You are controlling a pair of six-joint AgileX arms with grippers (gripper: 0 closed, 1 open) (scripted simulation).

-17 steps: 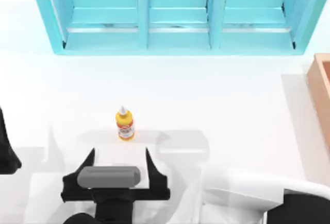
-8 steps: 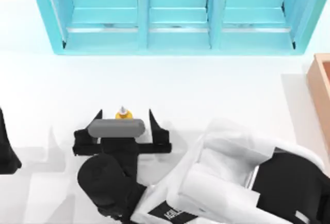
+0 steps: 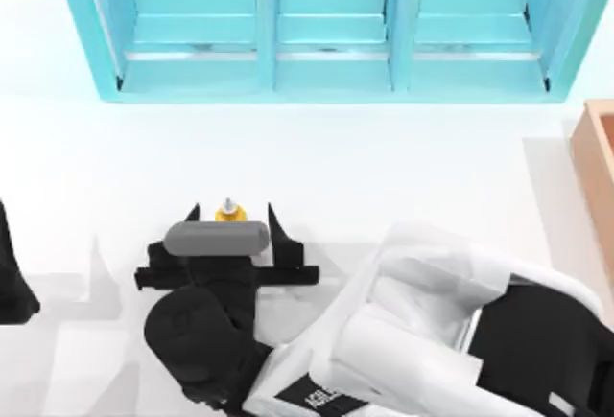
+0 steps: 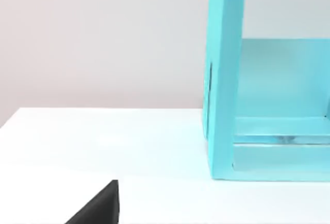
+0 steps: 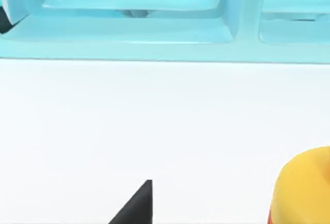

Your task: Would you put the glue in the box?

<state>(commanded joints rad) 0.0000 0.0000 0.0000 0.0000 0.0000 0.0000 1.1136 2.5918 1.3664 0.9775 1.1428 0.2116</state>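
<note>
At the far left edge of the table (image 3: 403,168), well left of the glue (image 3: 229,211), the left arm sits parked, a dark piece of it showing there; I cannot tell how its fingers stand. A black corner of the left gripper (image 4: 98,208) shows in the left wrist view, with the end wall of the turquoise shelf unit (image 3: 326,29) beyond it.

The glue stands upright on the white table, in front of the shelf unit's left bay. The right gripper (image 3: 230,216) is around it: one black fingertip shows just left of the white cap and the other just right of it, the jaws parted with a small gap on each side (whether either finger touches the bottle I cannot tell). In the right wrist view the yellow body of the bottle shows close by, with a black fingertip (image 5: 136,206) beside it.

The shelf unit's three bays hold nothing that can be made out.

Well to the right of the glue, at the table's right edge, is the box (image 3: 597,173), partly seen, its tan wall and pinkish inside showing; the glue is not in it.
</note>
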